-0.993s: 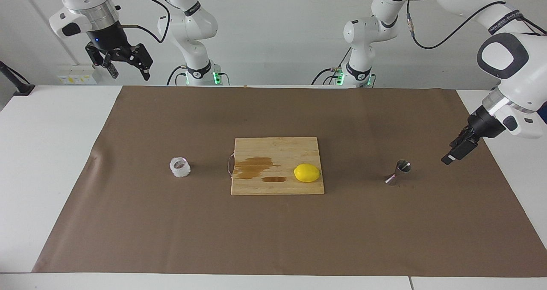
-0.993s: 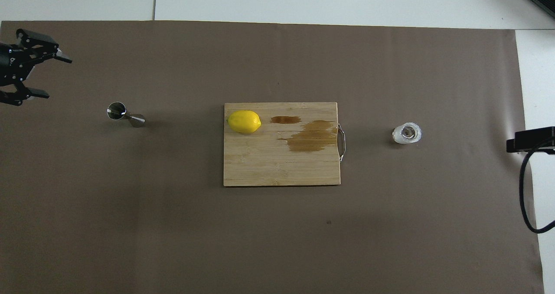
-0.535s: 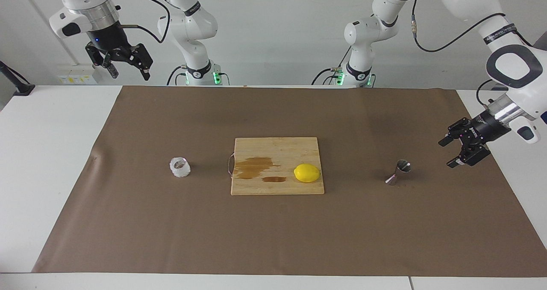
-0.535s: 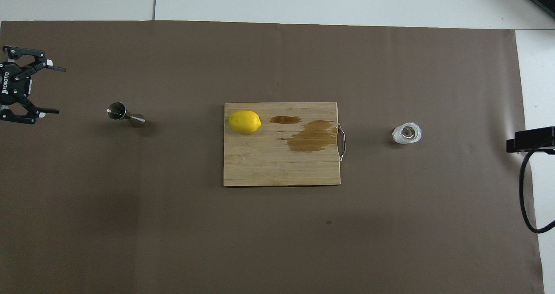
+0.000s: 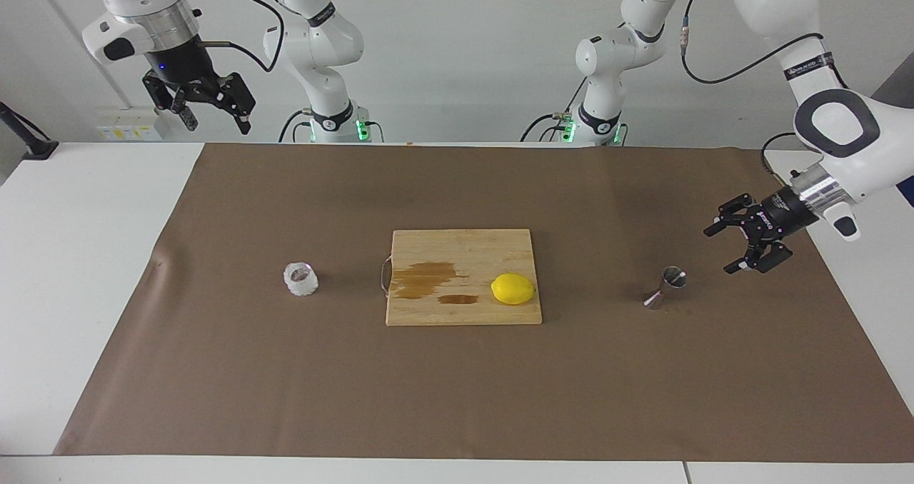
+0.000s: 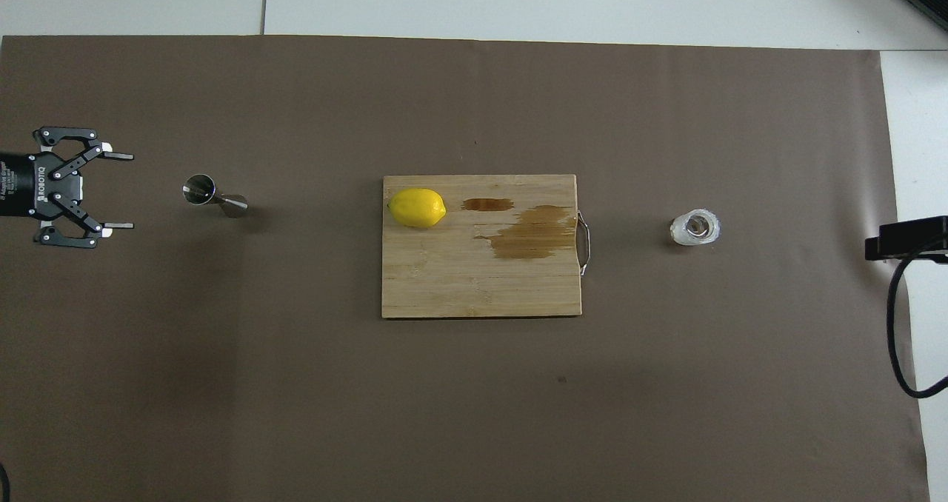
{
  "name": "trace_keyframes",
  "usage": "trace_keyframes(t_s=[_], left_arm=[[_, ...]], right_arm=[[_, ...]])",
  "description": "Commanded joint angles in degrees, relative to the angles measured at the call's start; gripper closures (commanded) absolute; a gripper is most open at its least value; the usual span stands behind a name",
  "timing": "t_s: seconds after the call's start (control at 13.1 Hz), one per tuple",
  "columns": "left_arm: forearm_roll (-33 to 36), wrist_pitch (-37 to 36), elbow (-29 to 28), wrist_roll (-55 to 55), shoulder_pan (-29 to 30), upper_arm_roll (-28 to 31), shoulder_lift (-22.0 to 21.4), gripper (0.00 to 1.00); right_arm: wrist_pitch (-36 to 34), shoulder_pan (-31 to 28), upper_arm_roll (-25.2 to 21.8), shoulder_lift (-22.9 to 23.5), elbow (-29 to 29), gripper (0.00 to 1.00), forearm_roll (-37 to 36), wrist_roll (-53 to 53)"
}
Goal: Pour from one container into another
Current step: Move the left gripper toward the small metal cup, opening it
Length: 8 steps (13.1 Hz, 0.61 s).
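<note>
1. A brown mat is covering most of the white table, and everything else is sitting on it or hanging over it.
2. A wooden cutting board is lying flat at the middle of the mat, its metal handle pointing toward the right arm's end of the table; two dark wet stains are showing on the half of the board next to the handle.
3. The left gripper is hanging low over the mat, well apart from the cutting board toward the left arm's end of the table. It is tilted, its released jaws spread wide and pointing at the jigger, with nothing between them.
4. The right gripper is waiting high in the air over the mat's end, well apart from the cutting board toward the right arm's end. Its jaws are also standing apart and holding nothing.
5. A yellow lemon is resting on the cutting board, at the end away from the handle, close to the edge farther from the robots.
6. The glass cup is standing upright on the mat, near the cutting board's handle end and apart from it.
7. The steel jigger is standing on the mat, apart from the cutting board's lemon end, between the board and the left gripper and touching neither.
</note>
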Motion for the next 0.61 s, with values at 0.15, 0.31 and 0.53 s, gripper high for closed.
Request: trace_keyframes(t_s=[0.15,0.31,0.53], left_arm=[[-1.16,3.52,-6.05,-1.60,-0.53,-0.35,-4.01,0.00],[-1.07,4.48,-6.32,-1.52,-1.50,-0.26,-4.10,0.00],[-0.19,6.42,-6.41,-1.25,-1.67,-0.26,-4.09,0.00]], right_arm=[[-0.47,-0.24,0.33,-1.14,-1.06,0.00,-0.94,0.66],[-0.47,-0.24,0.33,-1.14,-1.06,0.00,-1.03,0.66],[-0.47,-0.24,0.33,-1.14,-1.06,0.00,-1.03,0.66]])
